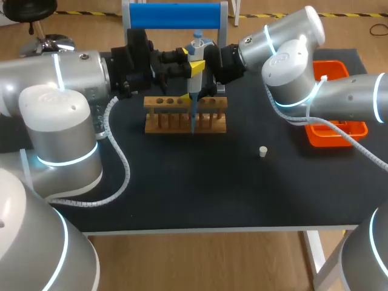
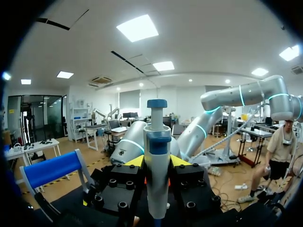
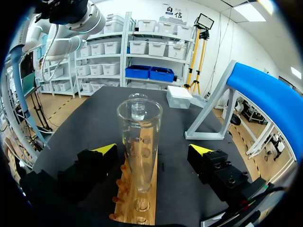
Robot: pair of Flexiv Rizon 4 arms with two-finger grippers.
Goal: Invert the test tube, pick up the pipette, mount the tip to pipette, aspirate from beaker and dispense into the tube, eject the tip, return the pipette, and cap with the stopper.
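Currently, one pipette [image 2: 157, 156] stands upright, pinched from both sides between the yellow-tipped fingers of the left gripper [image 2: 156, 161]. In the head view it hangs over the middle of the single wooden rack [image 1: 163, 121], its thin lower end pointing down at the rack. I cannot tell whether that end enters a tube.

One clear test tube [image 3: 139, 142] stands upright in the rack, mouth up. The right gripper [image 3: 152, 150] sits around it with its fingers spread wide, one on each side and both well clear of the glass.

The two grippers face each other across the pipette, left arm entering from the left, right arm from the right.

Other items, counted:
- One small white stopper [image 1: 263, 151], lying alone on the black tabletop [image 1: 200, 188], well apart from the rack and to its right.
- One orange tray [image 1: 336, 134], at the tabletop's right edge, partly hidden by the right arm.
- One grey stand with a blue bar [image 1: 176, 13], behind the rack at the far edge.
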